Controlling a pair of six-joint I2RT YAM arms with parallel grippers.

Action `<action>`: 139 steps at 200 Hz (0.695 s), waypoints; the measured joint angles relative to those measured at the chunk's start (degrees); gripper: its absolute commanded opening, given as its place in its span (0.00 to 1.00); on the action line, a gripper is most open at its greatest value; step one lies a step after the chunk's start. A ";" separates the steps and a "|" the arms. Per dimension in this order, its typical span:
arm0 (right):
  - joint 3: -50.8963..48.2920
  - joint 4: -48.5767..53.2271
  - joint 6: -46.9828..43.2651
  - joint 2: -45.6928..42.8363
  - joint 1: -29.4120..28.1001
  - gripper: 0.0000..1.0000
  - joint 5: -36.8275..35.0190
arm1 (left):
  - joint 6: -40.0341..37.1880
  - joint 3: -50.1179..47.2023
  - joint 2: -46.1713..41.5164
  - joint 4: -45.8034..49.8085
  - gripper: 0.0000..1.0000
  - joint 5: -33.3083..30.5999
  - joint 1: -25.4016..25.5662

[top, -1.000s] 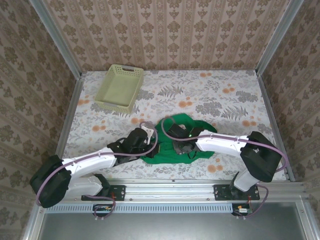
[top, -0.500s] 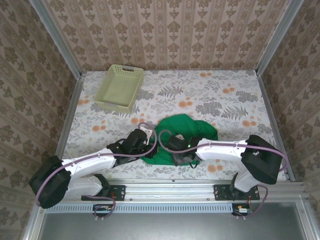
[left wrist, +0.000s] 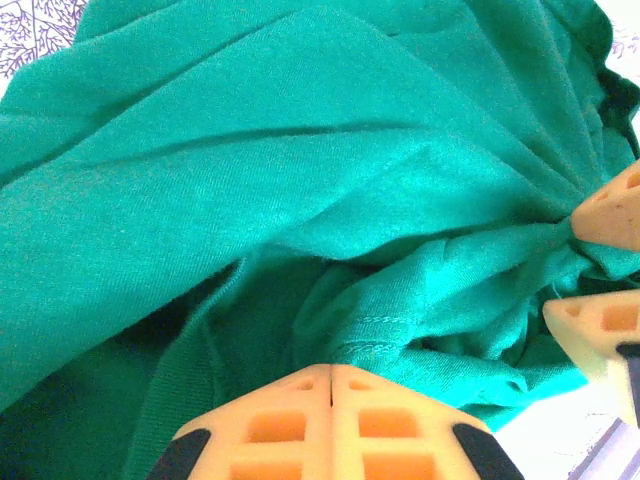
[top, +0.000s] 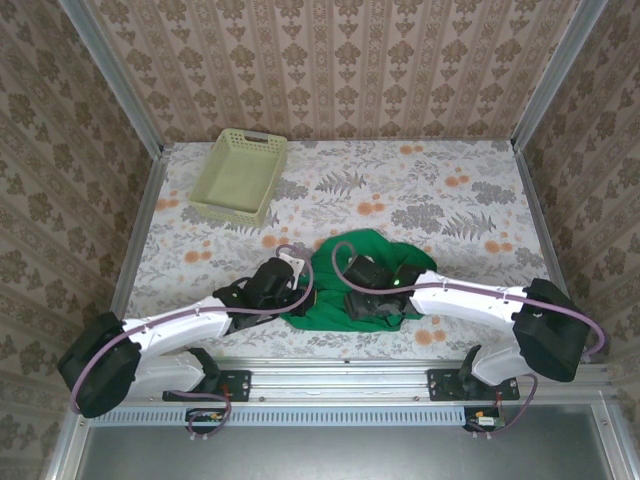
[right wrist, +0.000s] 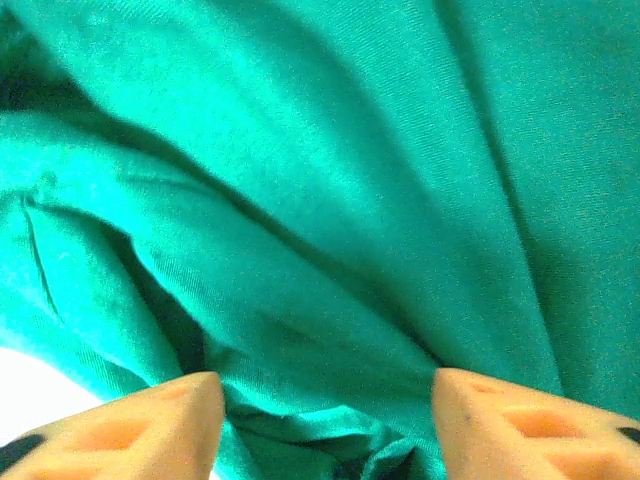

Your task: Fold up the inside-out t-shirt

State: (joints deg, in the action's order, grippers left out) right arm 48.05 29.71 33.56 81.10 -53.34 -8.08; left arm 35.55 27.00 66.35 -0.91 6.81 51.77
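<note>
Left end effector (left wrist: 330,370) closed against green t-shirt (left wrist: 300,150)

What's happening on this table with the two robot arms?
Both arms are working a bunched t-shirt at the near edge of the table. The left gripper is shut, apparently pinching the cloth; the right gripper stands open around more cloth. The shirt isn't folded yet. A basket sits at the back left.

The left gripper (left wrist: 330,372) is seen closed, fingertips pressed together; the right gripper (right wrist: 328,388) is seen with fingers spread apart.
</note>
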 measured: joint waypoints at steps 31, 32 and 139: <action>0.87 -0.42 -0.15 2.34 0.31 0.47 1.07 | 0.00 0.00 -0.24 0.00 0.00 -0.24 0.00; 0.87 -0.42 -0.15 2.38 0.28 0.47 1.09 | 0.00 0.00 -0.24 0.00 0.00 -0.24 0.00; 5.55 2.54 -1.84 9.81 -1.46 0.06 -2.05 | -0.02 0.07 -0.22 0.96 0.00 -1.49 -0.11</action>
State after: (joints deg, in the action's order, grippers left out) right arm 53.60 32.25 31.73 90.91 -54.81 -10.13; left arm 35.53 27.07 66.13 0.05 5.32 51.66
